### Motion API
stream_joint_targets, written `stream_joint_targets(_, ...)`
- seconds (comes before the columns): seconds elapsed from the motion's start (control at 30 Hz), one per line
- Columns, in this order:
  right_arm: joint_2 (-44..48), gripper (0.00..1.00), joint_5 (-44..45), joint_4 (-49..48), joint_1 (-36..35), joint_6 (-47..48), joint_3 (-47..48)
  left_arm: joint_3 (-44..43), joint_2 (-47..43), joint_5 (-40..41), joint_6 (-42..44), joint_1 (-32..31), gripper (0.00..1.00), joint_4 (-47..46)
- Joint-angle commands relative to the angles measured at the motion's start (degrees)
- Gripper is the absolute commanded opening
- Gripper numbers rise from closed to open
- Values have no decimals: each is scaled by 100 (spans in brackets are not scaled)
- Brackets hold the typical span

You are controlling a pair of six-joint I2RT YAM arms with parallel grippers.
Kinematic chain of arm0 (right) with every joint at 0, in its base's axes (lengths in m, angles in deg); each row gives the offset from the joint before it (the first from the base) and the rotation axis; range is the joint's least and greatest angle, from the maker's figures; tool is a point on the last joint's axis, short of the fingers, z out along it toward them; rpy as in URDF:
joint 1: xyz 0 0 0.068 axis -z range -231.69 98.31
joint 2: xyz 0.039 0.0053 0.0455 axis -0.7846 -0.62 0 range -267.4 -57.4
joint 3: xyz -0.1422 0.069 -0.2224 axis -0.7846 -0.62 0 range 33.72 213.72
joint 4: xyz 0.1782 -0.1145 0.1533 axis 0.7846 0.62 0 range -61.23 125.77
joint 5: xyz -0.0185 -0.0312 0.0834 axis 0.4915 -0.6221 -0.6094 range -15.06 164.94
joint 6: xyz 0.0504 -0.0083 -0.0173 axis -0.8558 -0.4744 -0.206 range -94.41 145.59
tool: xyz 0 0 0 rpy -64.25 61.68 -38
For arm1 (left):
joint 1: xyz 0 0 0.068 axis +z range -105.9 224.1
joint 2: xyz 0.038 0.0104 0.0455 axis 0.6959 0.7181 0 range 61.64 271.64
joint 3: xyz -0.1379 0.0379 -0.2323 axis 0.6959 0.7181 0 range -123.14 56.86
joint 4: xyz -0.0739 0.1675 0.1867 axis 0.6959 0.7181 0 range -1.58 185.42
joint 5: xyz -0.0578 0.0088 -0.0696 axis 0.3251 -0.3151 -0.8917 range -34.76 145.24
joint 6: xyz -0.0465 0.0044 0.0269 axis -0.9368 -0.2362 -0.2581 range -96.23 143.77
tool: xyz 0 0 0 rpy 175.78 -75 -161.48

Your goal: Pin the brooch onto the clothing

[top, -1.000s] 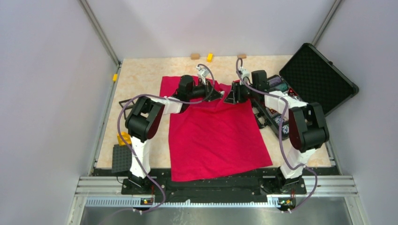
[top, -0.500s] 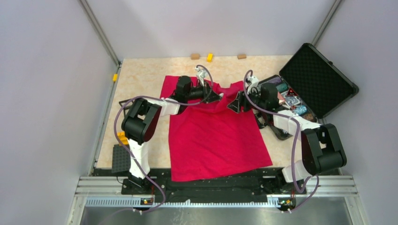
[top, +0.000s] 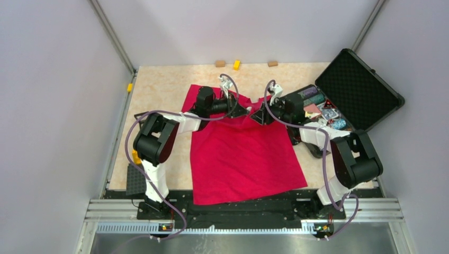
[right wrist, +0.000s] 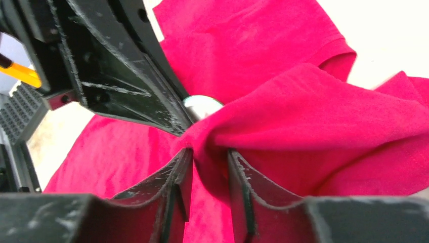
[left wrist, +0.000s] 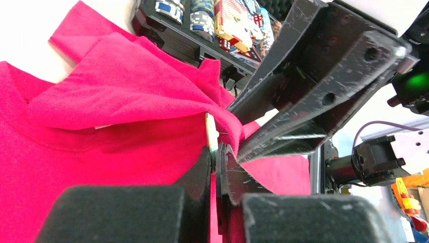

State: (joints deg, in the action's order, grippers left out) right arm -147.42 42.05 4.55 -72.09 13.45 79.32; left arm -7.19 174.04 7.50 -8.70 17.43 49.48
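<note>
At far centre of the table point(top: 159, 95), vs. 1 s ago: the R gripper point(top: 258, 117) now sits closer to the L gripper point(top: 245, 111) than 0.5 s back, when we see it drawn off toward the black case point(top: 355, 87). The R elbow has swung out to the right & lower in the top view. The L gripper barely shifts. It is pressed together on the brooch point(left wrist: 211, 132), which we see edge-on at its fingertips w/ red cloth against it. The R gripper's jaws, part-closed, are closing on a raised fold of the T-shirt point(top: 243, 159) near the neck; both fingers point(right wrist: 183, 169) touch cloth. The brooch thus sits betw. the two grippers at the shirt's far end. The rest of the shirt lies flat as before.

Surface: beige marbled top; small tan & yellow blocks point(top: 236, 64) along the far edge; black studded plate point(top: 136, 180) near the L base.

Room: plain grey walls point(top: 53, 106), metal corner posts.
</note>
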Motion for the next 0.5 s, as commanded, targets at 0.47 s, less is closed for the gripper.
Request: stream_joint_targets(0.47, -444, 0, -122, 453, -52, -258, 423, 251, -500, -124, -171, 29, 0, -881)
